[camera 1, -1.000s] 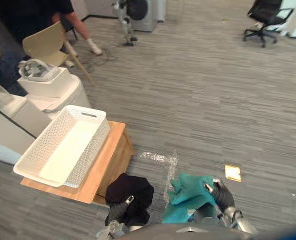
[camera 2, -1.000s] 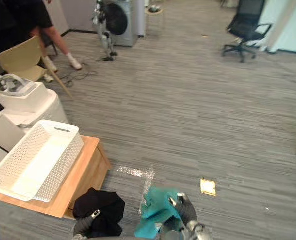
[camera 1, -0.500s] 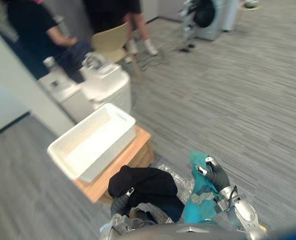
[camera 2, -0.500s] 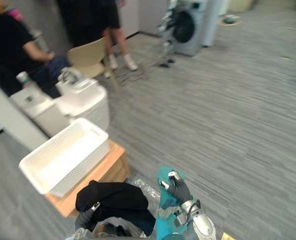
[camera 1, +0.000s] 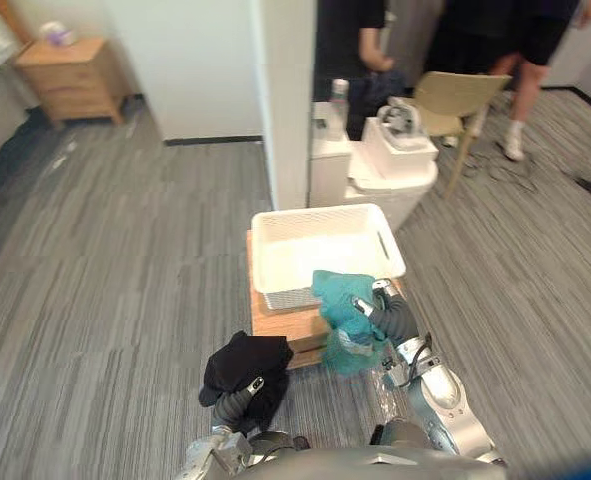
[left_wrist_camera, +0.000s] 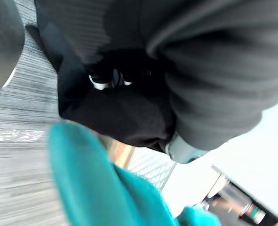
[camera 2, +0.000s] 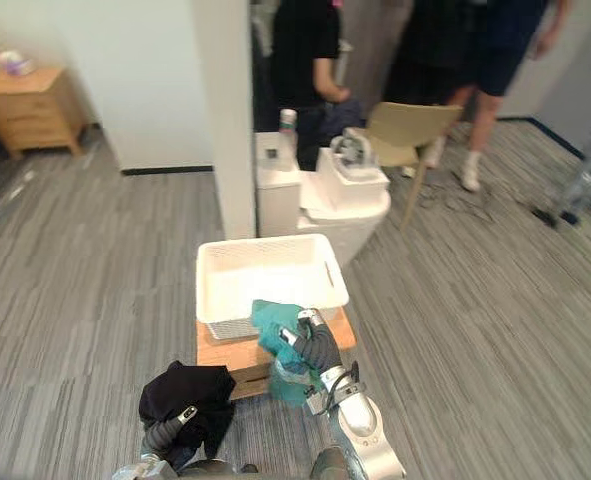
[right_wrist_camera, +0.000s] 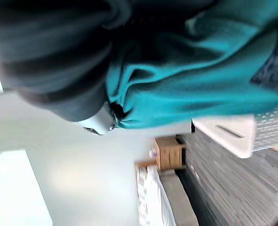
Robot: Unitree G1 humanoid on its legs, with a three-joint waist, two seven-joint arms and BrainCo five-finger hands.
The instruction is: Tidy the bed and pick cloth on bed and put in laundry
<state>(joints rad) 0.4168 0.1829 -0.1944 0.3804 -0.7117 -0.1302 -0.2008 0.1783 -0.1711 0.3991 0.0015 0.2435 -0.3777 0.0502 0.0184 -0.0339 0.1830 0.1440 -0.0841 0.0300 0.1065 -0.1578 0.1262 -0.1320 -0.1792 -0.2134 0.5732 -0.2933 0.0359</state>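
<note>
Grey striped carpet floor (camera 1: 105,260) lies under the scene, and over it the two cloths hang in the robot's grasp. The teal cloth (camera 1: 341,303) is bunched in the right robot hand (camera 1: 392,318), whose fingers curl round it. It is held up against the near rim of the white laundry basket (camera 1: 321,213); I cannot tell whether it is over the rim or just short of it. The black cloth (camera 1: 243,363) is clutched by the left robot hand (camera 1: 237,402), lower and to the left, apart from the basket.

Compared with a second ago the whole view has swung round, so the camera has moved. The basket was off to the left then and now sits straight ahead, while both cloths stay gripped as before. I judge the carry nearly done, with the drop into the basket the step in hand; neither cloth is in it yet.

The basket rests on a low wooden worktop (camera 1: 273,322). Behind it stand a white unit (camera 1: 390,170), a white pillar (camera 1: 283,90) and a beige chair (camera 1: 460,92), with people standing beyond. A wooden nightstand (camera 1: 73,72) sits far left.
</note>
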